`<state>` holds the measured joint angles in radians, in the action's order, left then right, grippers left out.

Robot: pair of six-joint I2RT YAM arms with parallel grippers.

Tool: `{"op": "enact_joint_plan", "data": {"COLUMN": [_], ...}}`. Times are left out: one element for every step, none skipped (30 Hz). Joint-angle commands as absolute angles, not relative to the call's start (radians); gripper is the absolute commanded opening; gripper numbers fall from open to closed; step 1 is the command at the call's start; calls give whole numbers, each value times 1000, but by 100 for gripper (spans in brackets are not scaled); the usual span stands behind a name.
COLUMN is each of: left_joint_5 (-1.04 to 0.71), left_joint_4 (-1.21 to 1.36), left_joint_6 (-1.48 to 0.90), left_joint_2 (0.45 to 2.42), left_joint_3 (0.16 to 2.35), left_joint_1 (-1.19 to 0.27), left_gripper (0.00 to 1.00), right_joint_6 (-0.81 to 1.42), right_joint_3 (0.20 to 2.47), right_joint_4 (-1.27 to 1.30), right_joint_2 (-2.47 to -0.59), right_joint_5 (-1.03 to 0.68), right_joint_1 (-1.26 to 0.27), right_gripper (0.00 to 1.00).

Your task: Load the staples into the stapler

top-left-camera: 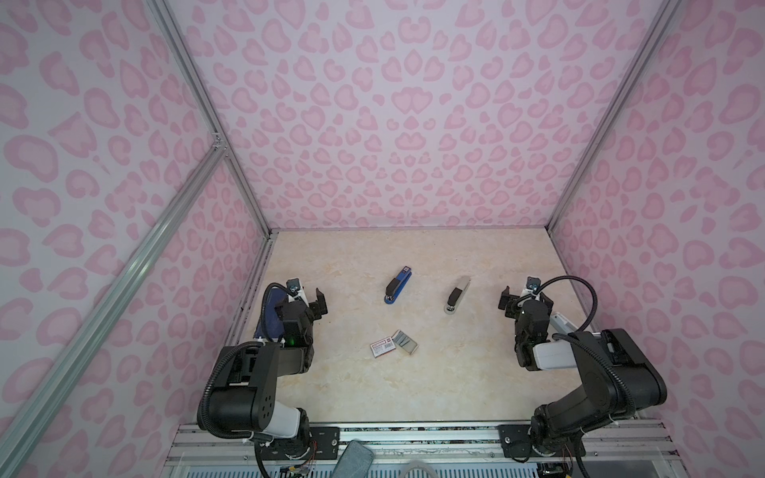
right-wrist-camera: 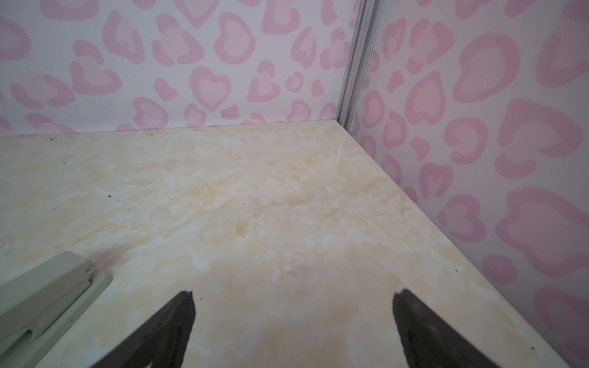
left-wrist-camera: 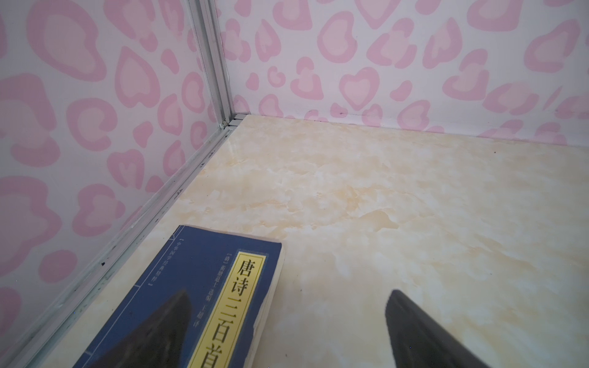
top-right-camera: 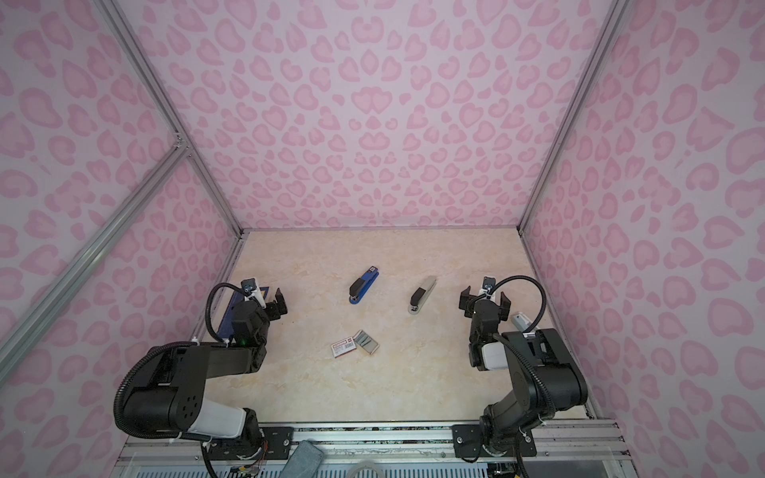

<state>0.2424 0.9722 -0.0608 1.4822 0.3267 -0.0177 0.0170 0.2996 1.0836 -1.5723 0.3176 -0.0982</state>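
Observation:
Two staplers lie mid-table in both top views: a blue stapler (top-left-camera: 396,285) (top-right-camera: 363,285) and a pale grey stapler (top-left-camera: 457,294) (top-right-camera: 422,294). In front of them, the staples (top-left-camera: 405,342) (top-right-camera: 366,342) lie as thin grey strips in an open tray beside their white red-labelled box (top-left-camera: 381,348) (top-right-camera: 342,348). My left gripper (top-left-camera: 305,300) (top-right-camera: 270,301) (left-wrist-camera: 290,299) hovers open at the left, over a book's edge. My right gripper (top-left-camera: 525,299) (top-right-camera: 484,301) (right-wrist-camera: 293,296) is open at the right, and the grey stapler's end (right-wrist-camera: 47,286) shows beside it. Neither gripper holds anything.
A dark blue book (left-wrist-camera: 207,286) (top-left-camera: 269,320) lies by the left wall under my left arm. A small pale grey object (top-left-camera: 563,323) (top-right-camera: 522,320) sits partly hidden behind my right arm. Pink-patterned walls close in three sides of the marble-look table (top-left-camera: 414,393).

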Motion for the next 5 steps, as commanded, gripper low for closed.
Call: {"op": "enact_joint_plan", "data": {"left_joint_5": [226, 220, 218, 218, 218], "left_joint_4": [983, 982, 985, 995, 996], "left_joint_6": [-74, -74, -74, -74, -74], "left_joint_2": [1485, 1484, 1480, 1474, 1474], "left_joint_3": [336, 336, 331, 323, 322], "left_joint_1": [-13, -9, -8, -8, -8], "left_gripper": [97, 97, 97, 97, 97], "right_joint_6": [2, 2, 2, 3, 3], "right_joint_3": [293, 293, 293, 293, 293], "right_joint_4": [1133, 1132, 1134, 1132, 1132], "right_joint_2": [-1580, -1579, -1580, -1577, -1580], "right_joint_5": [356, 355, 356, 356, 355], "right_joint_1": [-103, -103, -103, -103, -103], "right_gripper": [99, 100, 100, 100, 100]}}
